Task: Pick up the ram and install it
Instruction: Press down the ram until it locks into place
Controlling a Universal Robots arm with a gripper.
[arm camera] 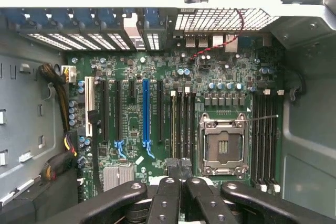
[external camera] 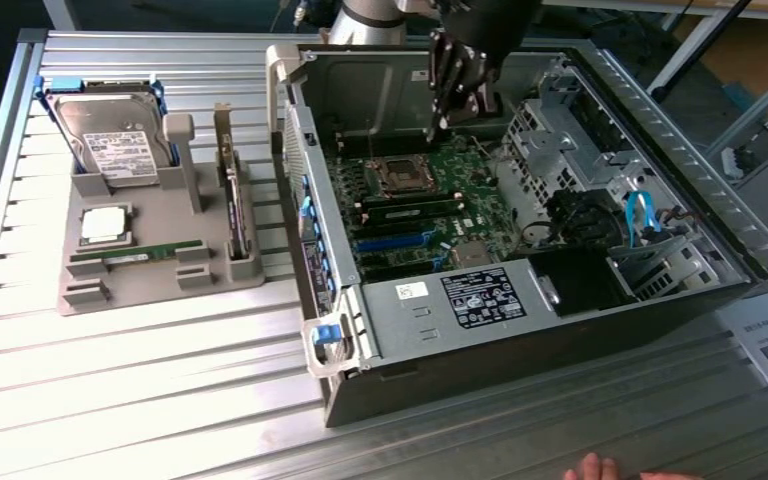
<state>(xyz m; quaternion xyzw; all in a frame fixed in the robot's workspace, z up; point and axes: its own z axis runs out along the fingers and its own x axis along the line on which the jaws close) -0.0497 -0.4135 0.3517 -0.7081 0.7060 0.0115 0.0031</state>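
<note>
Claw [external camera: 454, 118] fingers stand pressed together over the open computer case [external camera: 518, 330], holding nothing that can be seen between them. In the exterior view the arm reaches down from twelve o'clock, its tips hanging above the motherboard [external camera: 418, 215] near the back wall of the case. In the wrist view the closed claw [arm camera: 179, 167] hangs well above the board, between the processor socket [arm camera: 223, 145] and the blue expansion slot [arm camera: 145, 111], with its tips close to the ends of a bank of long black memory slots [arm camera: 182, 116].

One ram [external camera: 137, 254] lies flat in the grey parts holder [external camera: 157, 280] on the table [external camera: 117, 400], at about nine o'clock from the case and well apart from the claw. It is a slim green stick resting in a groove below the square silver processor chip [external camera: 104, 224]. A hard drive [external camera: 115, 142] stands at the holder's far end, and a taller expansion card [external camera: 235, 205] stands on edge along the holder's side nearest the case.

A green stick of the same kind [external camera: 404, 203] appears seated in a slot on the motherboard just beside the socket [external camera: 398, 175], at about seven o'clock from the claw's tips.

A person's hand [external camera: 598, 470] shows at the six o'clock edge of the exterior view.
</note>
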